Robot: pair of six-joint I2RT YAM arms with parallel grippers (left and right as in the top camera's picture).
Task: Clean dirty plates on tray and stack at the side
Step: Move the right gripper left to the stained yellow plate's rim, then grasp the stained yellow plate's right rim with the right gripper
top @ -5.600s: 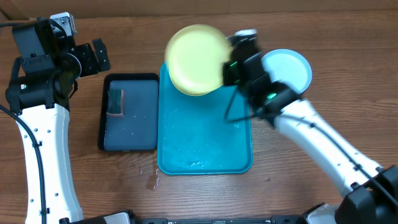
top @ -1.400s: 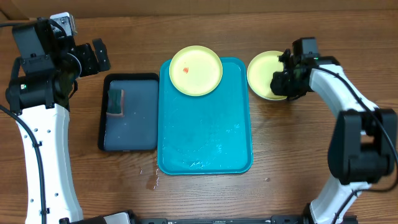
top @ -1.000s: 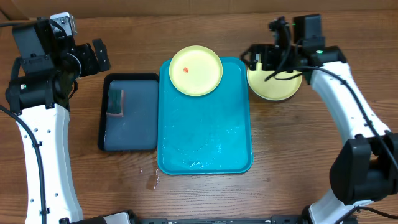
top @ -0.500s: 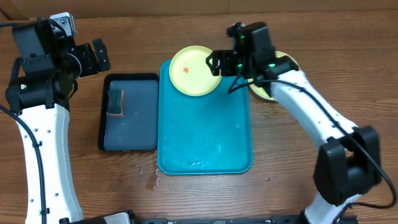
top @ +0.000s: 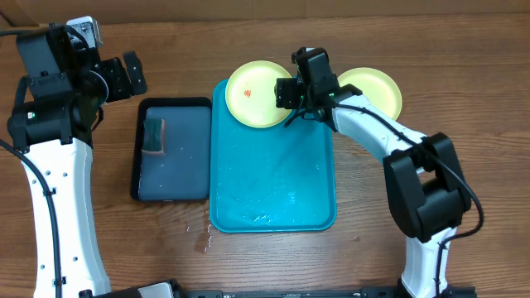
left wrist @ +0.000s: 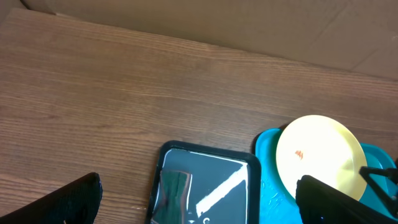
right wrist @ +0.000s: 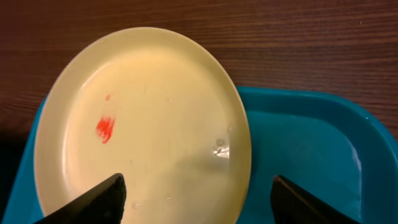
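The right hand hangs spread over the smeared yellow plate at the tray's far edge; the left hand is spread, empty.

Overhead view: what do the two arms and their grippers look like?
The left arm and the right arm have smooth white link shells joined by black joint blocks. Thin black cables run alongside them, and small green lights glow on the black blocks. The left gripper and the right gripper are black, with blocky dark fingers.
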